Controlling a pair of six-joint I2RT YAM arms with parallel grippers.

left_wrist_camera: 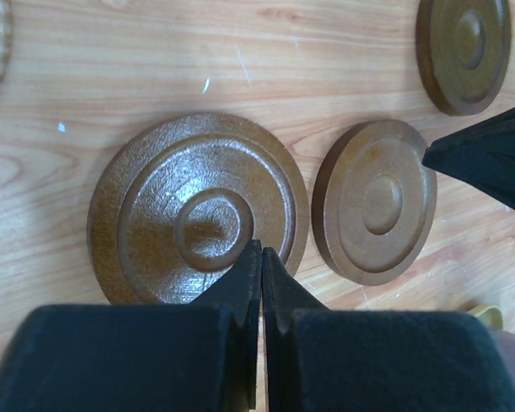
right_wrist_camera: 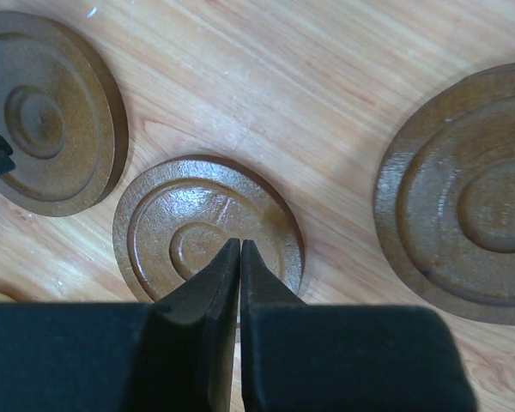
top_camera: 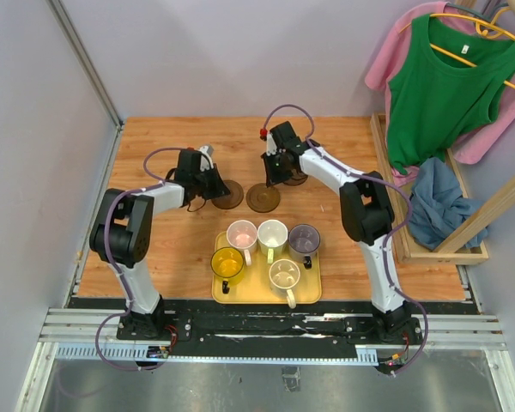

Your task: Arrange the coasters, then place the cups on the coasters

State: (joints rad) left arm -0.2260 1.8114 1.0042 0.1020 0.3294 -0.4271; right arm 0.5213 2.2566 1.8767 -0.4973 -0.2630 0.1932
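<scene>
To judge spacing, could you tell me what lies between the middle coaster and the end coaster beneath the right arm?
Only bare table separates the middle coaster from the end coaster, as the right wrist view shows.

dark brown ringed coaster [left_wrist_camera: 197, 206] lies flat just ahead of the left fingers [left_wrist_camera: 240, 283], a second coaster [right_wrist_camera: 202, 223] flat ahead of the right fingers [right_wrist_camera: 219, 275]; five cups [top_camera: 272, 236] upright, clustered on the near side of both.

Bare tabletop [top_camera: 180, 137] beyond the coasters [top_camera: 263, 197]; crowded tray [top_camera: 256, 288] of cups [top_camera: 273, 233] nearside.
</scene>
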